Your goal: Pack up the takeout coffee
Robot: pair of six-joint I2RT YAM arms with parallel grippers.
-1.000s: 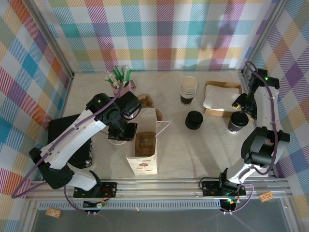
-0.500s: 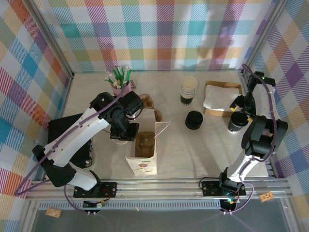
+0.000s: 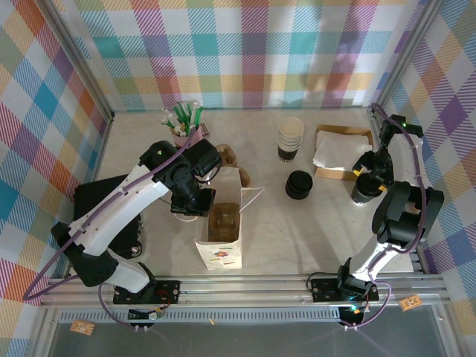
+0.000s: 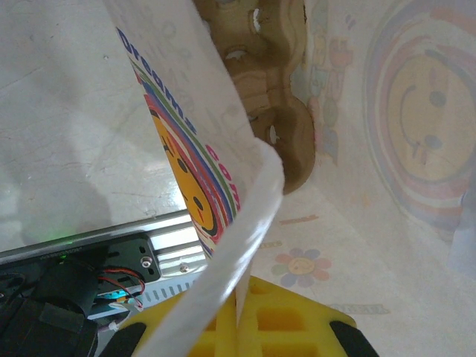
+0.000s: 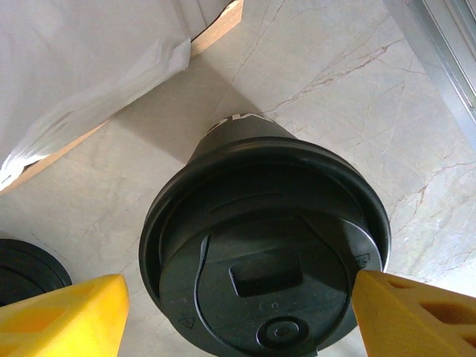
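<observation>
Black-lidded paper takeout cup (image 5: 264,253) stands between the spread yellow fingers of your right gripper (image 5: 238,290), not gripped. Your left gripper (image 4: 238,327) is clenched on the rim of the white printed paper bag (image 4: 186,171).

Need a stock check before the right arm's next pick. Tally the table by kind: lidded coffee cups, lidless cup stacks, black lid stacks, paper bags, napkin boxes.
lidded coffee cup: 1
lidless cup stack: 1
black lid stack: 1
paper bag: 1
napkin box: 1
Total: 5
</observation>
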